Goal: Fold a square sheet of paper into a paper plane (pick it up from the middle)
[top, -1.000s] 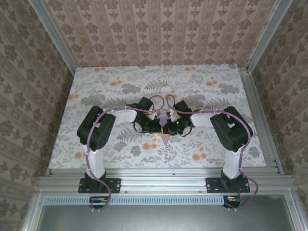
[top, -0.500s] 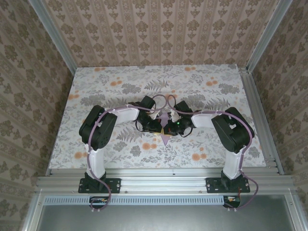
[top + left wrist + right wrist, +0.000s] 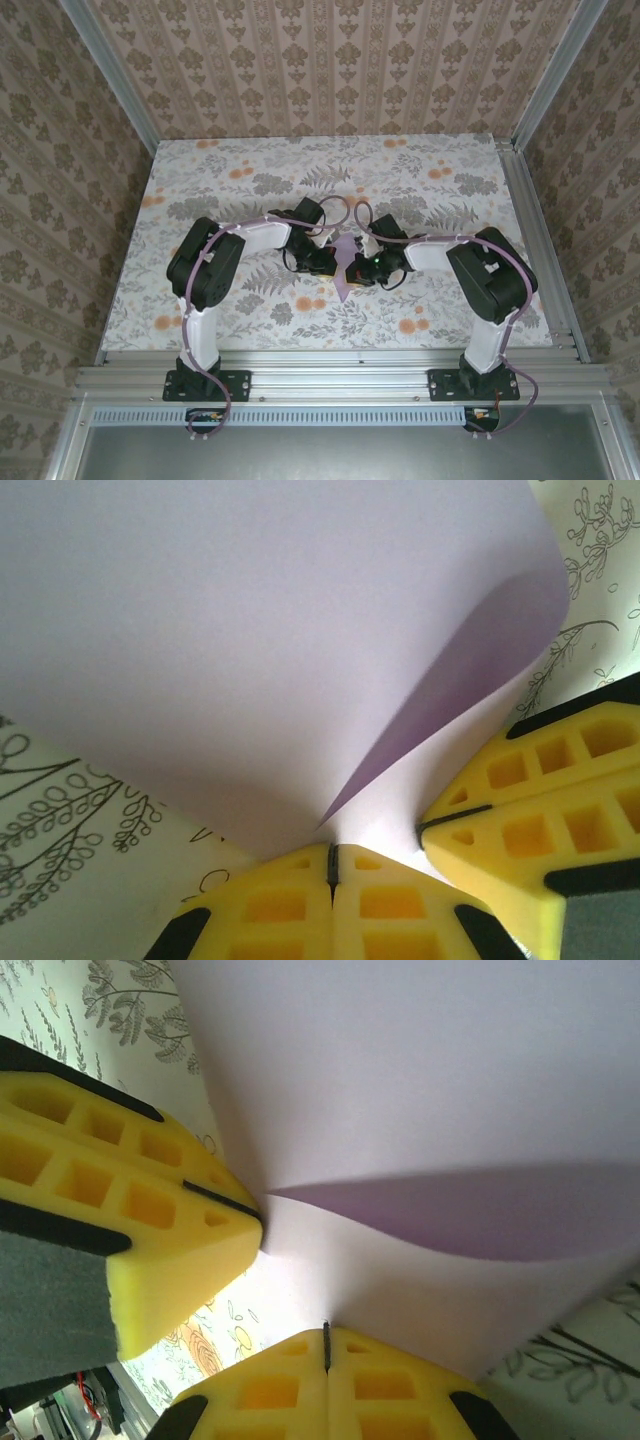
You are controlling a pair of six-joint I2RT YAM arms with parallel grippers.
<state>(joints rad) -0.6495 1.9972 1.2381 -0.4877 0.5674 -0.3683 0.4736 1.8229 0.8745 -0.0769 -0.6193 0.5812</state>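
The square sheet of paper (image 3: 346, 250), pale lilac, hangs over the middle of the table, bent so its halves curve toward each other. My left gripper (image 3: 328, 262) is shut on its left side and my right gripper (image 3: 360, 268) on its right side, tips almost meeting. In the left wrist view the sheet (image 3: 250, 630) rises from my shut left gripper (image 3: 333, 852), and the right gripper (image 3: 425, 825) pinches it close by. In the right wrist view the paper (image 3: 420, 1060) curls above my shut right gripper (image 3: 326, 1332), beside the left gripper (image 3: 255, 1222). The paper plane is out of view.
The floral tabletop (image 3: 250, 170) lies under the sheet. Wallpapered walls (image 3: 60, 200) close in the left, right and far sides. An aluminium rail (image 3: 340, 375) carrying both arm bases runs along the near edge.
The right gripper has shifted slightly to the right and the grippers have drawn slightly apart. More of the sheet shows between them, its sides bent in.
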